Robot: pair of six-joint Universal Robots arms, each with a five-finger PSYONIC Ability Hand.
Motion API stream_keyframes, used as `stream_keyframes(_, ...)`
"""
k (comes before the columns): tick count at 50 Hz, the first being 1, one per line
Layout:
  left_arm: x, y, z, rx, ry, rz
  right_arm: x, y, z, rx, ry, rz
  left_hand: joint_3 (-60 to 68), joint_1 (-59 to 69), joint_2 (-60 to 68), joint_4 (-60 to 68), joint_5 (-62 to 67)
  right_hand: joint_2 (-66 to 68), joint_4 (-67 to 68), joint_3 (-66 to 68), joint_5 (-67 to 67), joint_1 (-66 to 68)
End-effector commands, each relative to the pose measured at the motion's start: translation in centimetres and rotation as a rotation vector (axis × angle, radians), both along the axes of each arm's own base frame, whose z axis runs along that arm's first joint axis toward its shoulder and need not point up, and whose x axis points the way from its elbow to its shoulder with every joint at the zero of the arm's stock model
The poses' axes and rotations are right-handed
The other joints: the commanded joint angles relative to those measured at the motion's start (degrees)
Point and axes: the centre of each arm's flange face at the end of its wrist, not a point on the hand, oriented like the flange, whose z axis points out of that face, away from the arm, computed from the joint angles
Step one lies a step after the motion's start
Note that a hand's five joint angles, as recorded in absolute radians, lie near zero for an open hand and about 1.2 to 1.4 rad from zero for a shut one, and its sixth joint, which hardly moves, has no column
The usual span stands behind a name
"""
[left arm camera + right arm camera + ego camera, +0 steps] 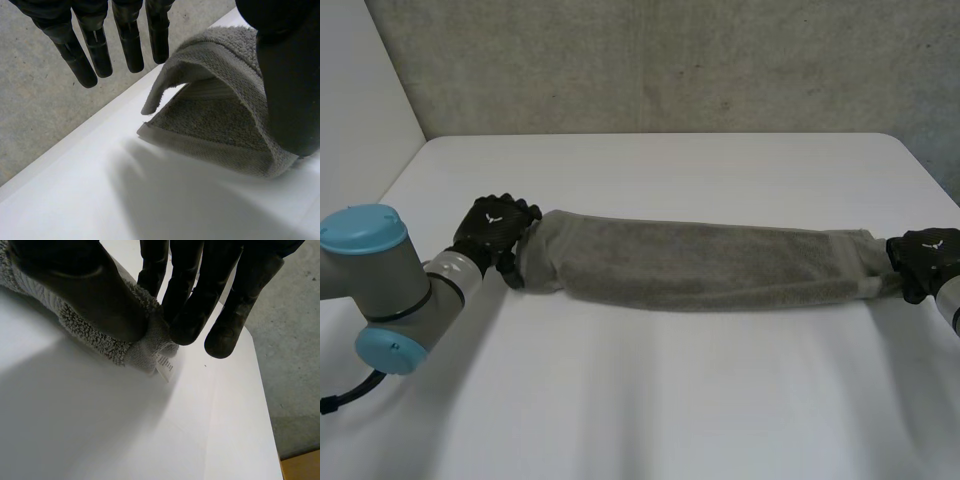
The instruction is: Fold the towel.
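Nearest: grey, blue-capped left arm [380,290]. Beyond, on white counter [650,400], grey towel [700,265] stretched long between both hands. At its left end, left hand [492,232]: fingers [75,55] straight, released, clear of cloth, thumb against it. At right end, right hand [925,262]: fingers [192,310] pinching corner against thumb.

1. White table [650,400] is carrying one thing, a grey towel [700,265].
2. Towel is lying as a long narrow band, running side to side across the table's middle.
3. Its left end is gaping open: the lower layer is lying flat on the table and the upper layer is arching above it.
4. Its right end is bunching up near the table's right edge, with a small white label [166,367] sticking out at the tabletop.
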Motion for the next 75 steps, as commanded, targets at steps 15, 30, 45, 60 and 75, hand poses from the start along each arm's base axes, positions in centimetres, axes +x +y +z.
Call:
stream_keyframes(15,-0.5,1.5,0.3,0.030,0.010,-0.011,-0.2,-0.5,0.5,-0.024,0.000,0.003,4.62,4.46,4.27,4.43,4.08,5.40,3.47,3.45,3.54,4.39)
stream_keyframes(30,-0.8,2.2,0.4,0.076,0.068,-0.015,-2.3,-2.9,1.4,-0.118,0.014,-0.038,54.42,54.26,54.07,54.23,53.88,5.40,3.47,3.45,3.54,4.39)
stream_keyframes(45,-1.3,3.5,1.7,0.056,0.065,-0.033,-4.2,-4.2,2.3,-0.151,0.051,-0.076,-13.37,-13.53,-13.71,-13.56,-13.90,5.40,3.47,3.45,3.54,4.39)
stream_keyframes(60,0.0,3.1,4.9,-0.022,0.086,-0.002,-4.7,-4.8,2.8,-0.168,0.057,-0.086,-13.20,-13.36,-13.55,-13.39,-13.74,5.40,3.47,3.45,3.54,4.39)
stream_keyframes(75,2.6,2.2,7.8,-0.092,0.104,0.065,4.5,-5.4,10.6,-0.293,0.194,0.133,-13.20,-13.36,-13.55,-13.39,-13.74,5.40,3.47,3.45,3.54,4.39)
